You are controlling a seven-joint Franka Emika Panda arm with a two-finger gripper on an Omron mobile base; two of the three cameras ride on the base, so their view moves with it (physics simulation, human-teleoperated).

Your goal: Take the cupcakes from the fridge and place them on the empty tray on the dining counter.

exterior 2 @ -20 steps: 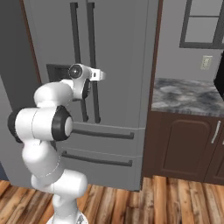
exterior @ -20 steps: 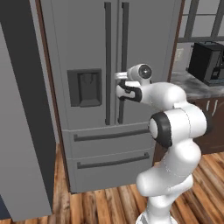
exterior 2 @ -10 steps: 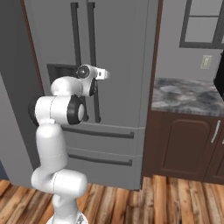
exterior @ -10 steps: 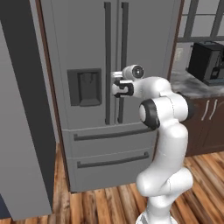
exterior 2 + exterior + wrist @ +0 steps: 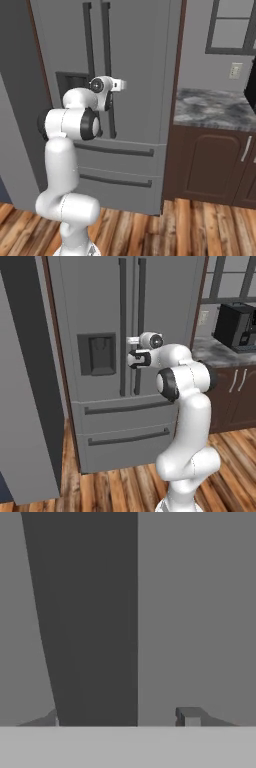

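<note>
Hand view: fridge (image 5: 200,612) door fills the background, one dark vertical handle (image 5: 90,622) dead ahead, sitting between the pincer (image 5: 120,719) fingertips. Left tip is right against the handle's edge, right tip (image 5: 190,716) has a gap, so jaws are apart around the handle, not clamped yet. Cupcakes presumably inside; doors are shut, can't confirm. Step in hand, my read: gripping the handle to open the door. Next: finish closing, then pull along the door's swing arc. Left base view has the pincer (image 5: 134,358) at the right-hand handle (image 5: 140,326), beside the dispenser recess (image 5: 102,354), drawers (image 5: 125,426) below. Right base view adds the wall counter (image 5: 217,107) off to the side.
</note>
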